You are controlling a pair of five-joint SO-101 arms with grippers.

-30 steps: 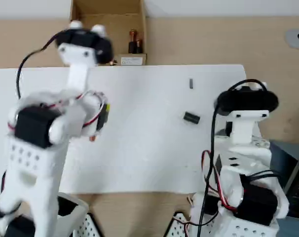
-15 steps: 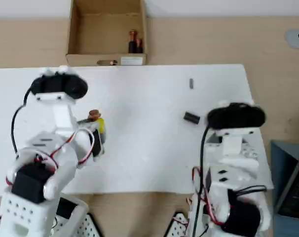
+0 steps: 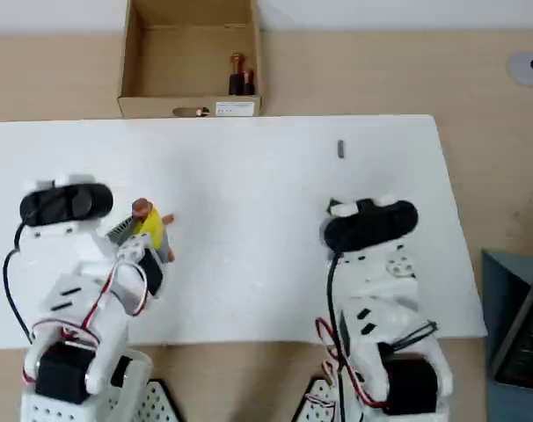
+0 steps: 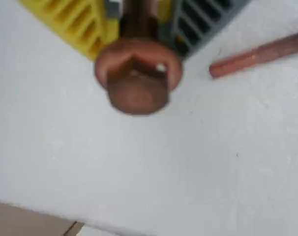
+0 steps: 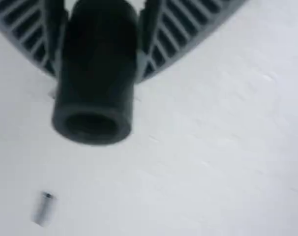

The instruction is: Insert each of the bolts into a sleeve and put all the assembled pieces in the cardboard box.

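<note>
Bright, diffuse light washes evenly over the white desk. Shadows beside the copper bolt and black sleeve are faint and soft-edged.

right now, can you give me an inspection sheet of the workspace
surface: white sheet on a wooden table
job's things: bolt in the left gripper; sleeve in the right gripper; assembled pieces in the cardboard box; another bolt by its front wall; copper rod on the sheet
clutter: small grey piece on the sheet
grippers: both shut on their parts
cables: black cable and red wires along the arms
surroundings: laptop beside the right arm
</note>
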